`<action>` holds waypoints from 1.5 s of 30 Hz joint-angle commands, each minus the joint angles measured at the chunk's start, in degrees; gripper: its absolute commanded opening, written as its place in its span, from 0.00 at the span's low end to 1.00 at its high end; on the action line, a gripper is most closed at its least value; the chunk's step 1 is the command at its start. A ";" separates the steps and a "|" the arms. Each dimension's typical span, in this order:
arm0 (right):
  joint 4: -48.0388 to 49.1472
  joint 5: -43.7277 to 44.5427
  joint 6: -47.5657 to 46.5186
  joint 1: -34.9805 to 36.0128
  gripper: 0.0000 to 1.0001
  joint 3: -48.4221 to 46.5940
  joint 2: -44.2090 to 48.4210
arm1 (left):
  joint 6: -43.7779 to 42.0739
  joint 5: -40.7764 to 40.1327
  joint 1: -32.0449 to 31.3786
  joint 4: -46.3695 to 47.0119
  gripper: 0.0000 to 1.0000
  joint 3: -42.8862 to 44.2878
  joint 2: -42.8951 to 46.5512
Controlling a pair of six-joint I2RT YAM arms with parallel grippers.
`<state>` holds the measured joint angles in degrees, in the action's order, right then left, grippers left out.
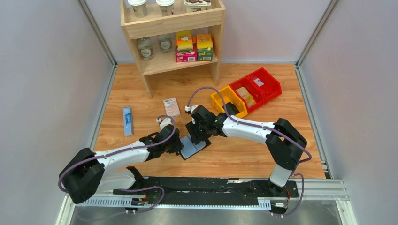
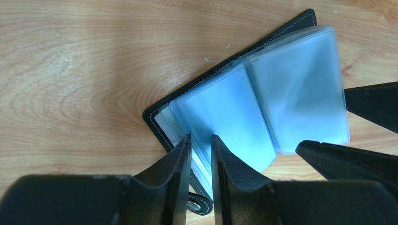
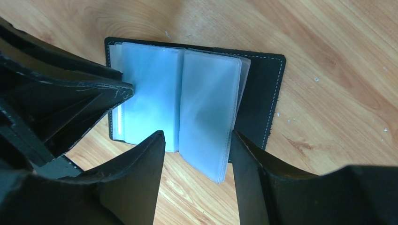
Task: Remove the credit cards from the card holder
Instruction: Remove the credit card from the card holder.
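The card holder lies open near the wooden table's near edge, partly hidden from above by both grippers. The left gripper has narrow jaws around the clear pocket leaves; whether they pinch is unclear. The right gripper has wide jaws straddling other leaves. The credit cards cannot be made out through the cloudy plastic.

A wooden shelf stands at the table's far edge, a blue box near its left edge, and three bins toward the right edge.
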<state>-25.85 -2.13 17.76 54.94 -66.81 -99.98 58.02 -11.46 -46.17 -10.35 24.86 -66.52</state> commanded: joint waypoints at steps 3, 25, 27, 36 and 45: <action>1.15 -2.79 1.05 0.26 0.58 -1.14 4.00 | -0.10 0.83 -0.67 1.47 0.29 -0.96 -0.36; 6.51 -15.52 1.05 0.43 0.45 1.59 5.15 | 0.95 1.09 -0.67 2.18 0.29 -2.36 2.01; 6.86 -16.50 1.40 0.52 0.45 1.59 4.01 | 1.04 1.01 -0.67 2.18 0.29 -2.62 2.62; 9.41 -20.89 3.25 0.70 0.47 1.59 -1.96 | 3.41 -1.10 -0.67 1.13 0.29 -5.61 11.05; 9.59 -20.56 4.30 0.96 0.49 1.85 -4.26 | 6.14 -4.79 -0.67 -3.45 0.30 -7.63 21.95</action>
<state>-18.55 -23.09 21.17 55.48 -65.10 -105.08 62.08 -13.96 -46.52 -11.92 17.89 -48.38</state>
